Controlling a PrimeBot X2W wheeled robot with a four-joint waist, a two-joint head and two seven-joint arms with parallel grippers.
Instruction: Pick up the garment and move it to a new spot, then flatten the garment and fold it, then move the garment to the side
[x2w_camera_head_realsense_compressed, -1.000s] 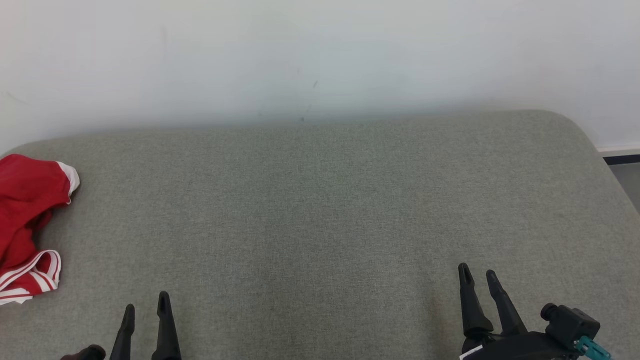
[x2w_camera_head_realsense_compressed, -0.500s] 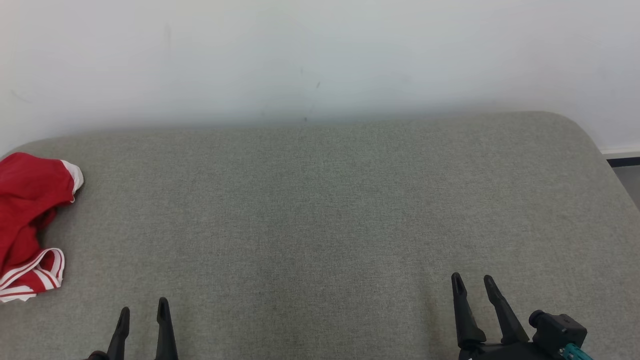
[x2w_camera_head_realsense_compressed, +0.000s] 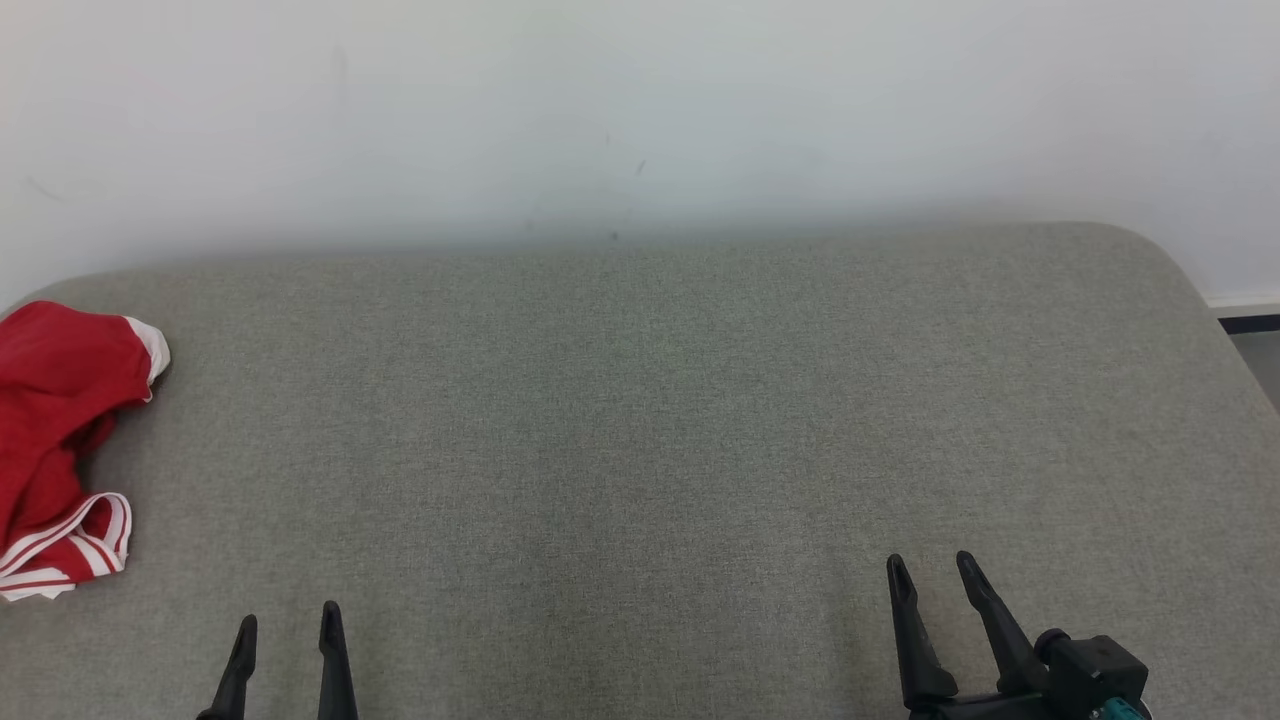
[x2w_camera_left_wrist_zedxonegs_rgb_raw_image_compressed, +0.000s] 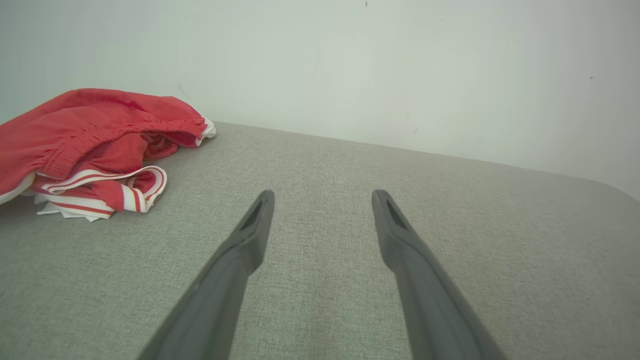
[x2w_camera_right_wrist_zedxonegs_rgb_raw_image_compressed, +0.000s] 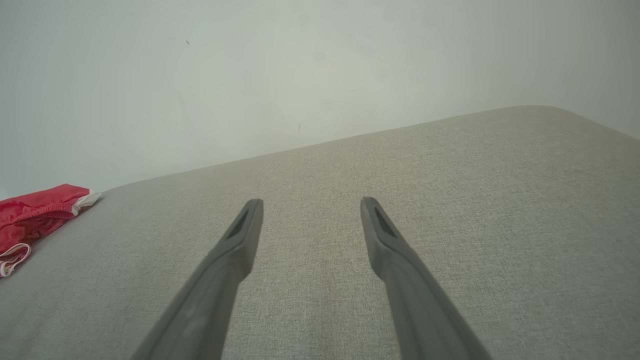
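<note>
Head view: the red garment (x2w_camera_head_realsense_compressed: 60, 440) lies crumpled at nine o'clock, on the left edge of the grey cushion (x2w_camera_head_realsense_compressed: 640, 420), not yet picked up. The left gripper (x2w_camera_head_realsense_compressed: 288, 615) at seven o'clock and the right gripper (x2w_camera_head_realsense_compressed: 930, 560) at five o'clock hover empty with jaws spread, likely readied for a reach.

Left wrist view: the garment sits at ten o'clock, near this gripper but apart from it, so this arm looks best placed to take it.

Right wrist view: the garment is far off at nine o'clock, near the wall (x2w_camera_right_wrist_zedxonegs_rgb_raw_image_compressed: 320, 60).
</note>
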